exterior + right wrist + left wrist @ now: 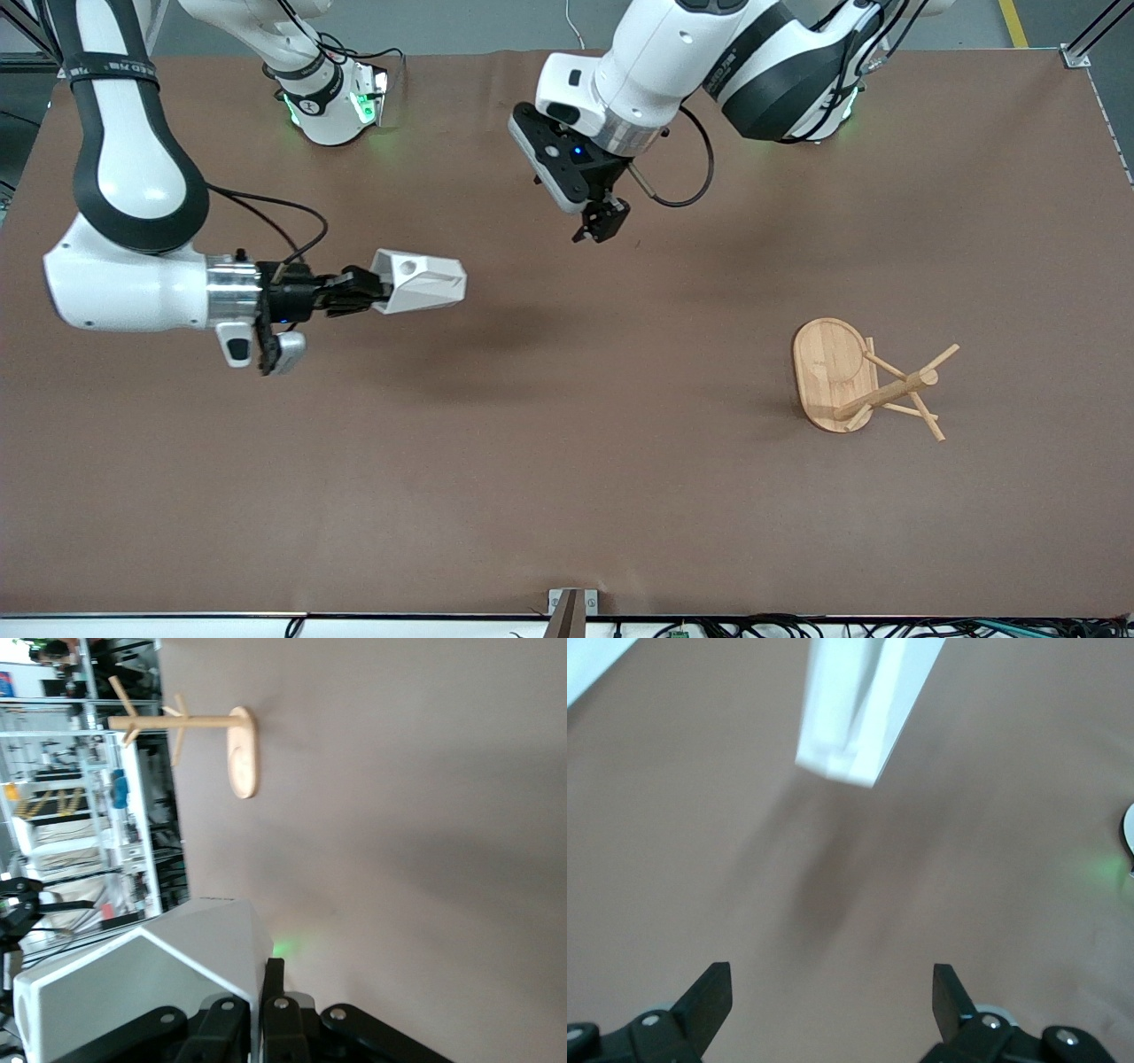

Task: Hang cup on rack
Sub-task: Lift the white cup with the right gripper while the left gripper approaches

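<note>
Cup (421,282) is hanging in the air over the table (567,496) toward the right arm's end, lying on its side, with the right gripper (376,291) clenching the wall at its open end; the black fingers are covering part of that end, and the right wrist view is cutting off much of the white body. Rack (864,379) is standing well apart, near the left arm's end of the table. Left gripper (602,221) is waiting over the table's middle with its fingers (709,997) spread, grasping nothing.
</note>
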